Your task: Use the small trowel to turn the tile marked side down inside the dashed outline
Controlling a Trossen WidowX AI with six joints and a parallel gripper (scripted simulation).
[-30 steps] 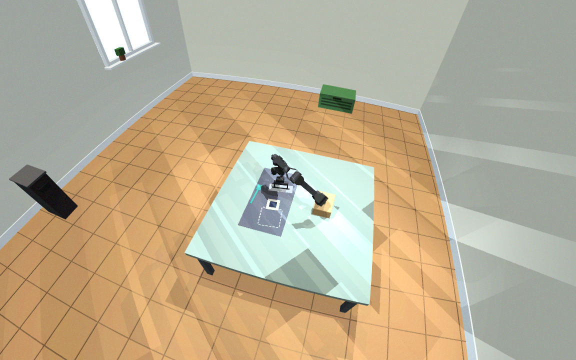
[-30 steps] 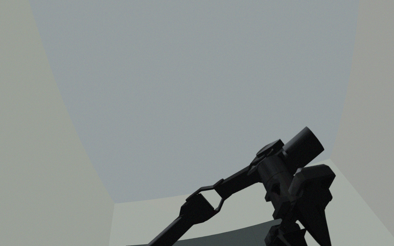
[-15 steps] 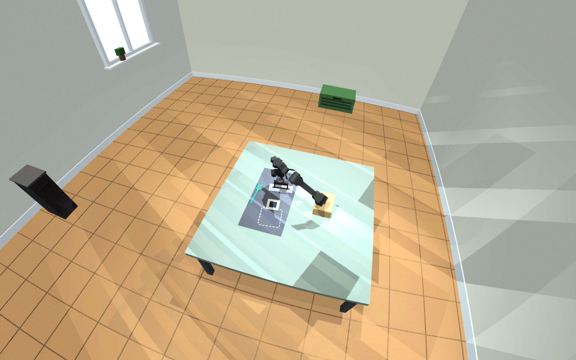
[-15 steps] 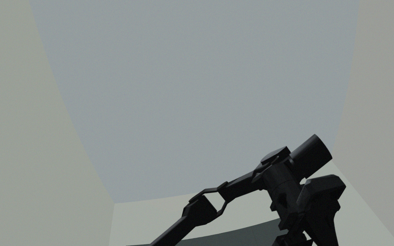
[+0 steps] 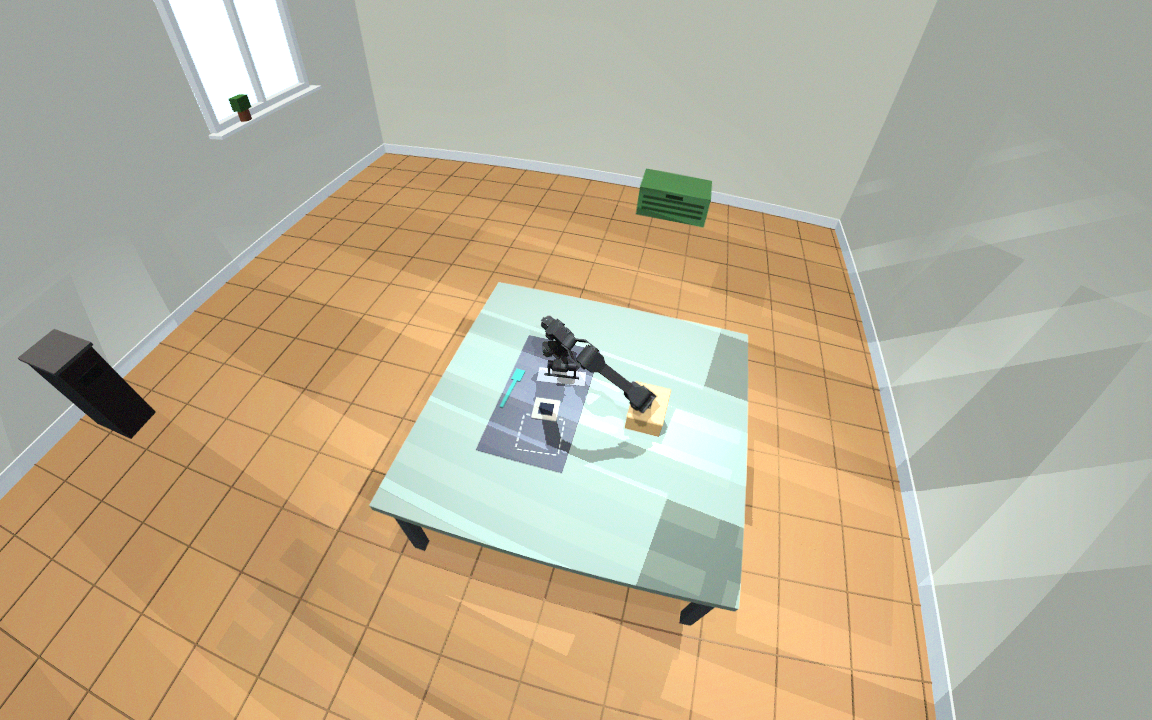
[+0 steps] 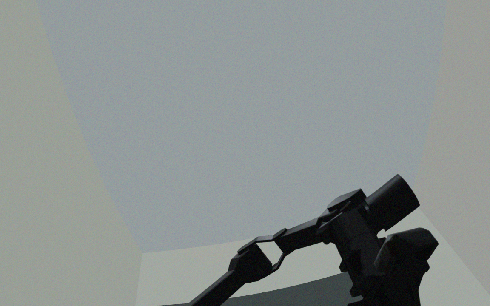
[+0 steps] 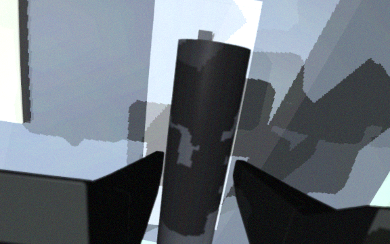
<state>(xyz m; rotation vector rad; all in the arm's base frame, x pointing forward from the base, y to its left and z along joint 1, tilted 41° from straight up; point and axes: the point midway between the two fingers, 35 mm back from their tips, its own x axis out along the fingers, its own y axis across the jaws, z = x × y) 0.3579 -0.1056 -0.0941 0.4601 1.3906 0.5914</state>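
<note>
The trowel (image 5: 573,380) (image 7: 205,102) has a thick black cylindrical handle above a flat white blade resting on the mat (image 5: 495,438). My gripper (image 5: 562,367) (image 7: 199,163) is open around the handle, one finger on each side. In the wrist view only narrow gaps show between the fingertips and the handle; contact does not show. The white tile (image 5: 546,408) (image 7: 7,106) lies on the mat with its dark blue square mark facing up. It lies by the upper edge of the dashed outline (image 5: 537,451). The fingertips are hidden in the exterior view.
A cyan tool (image 5: 511,388) with a thin handle and flat head lies on the mat's left side. The arm's base stands on a tan block (image 5: 644,428) to the right of the mat, on the pale green table (image 5: 473,483). The exterior view shows mostly arm links (image 6: 303,232) and walls.
</note>
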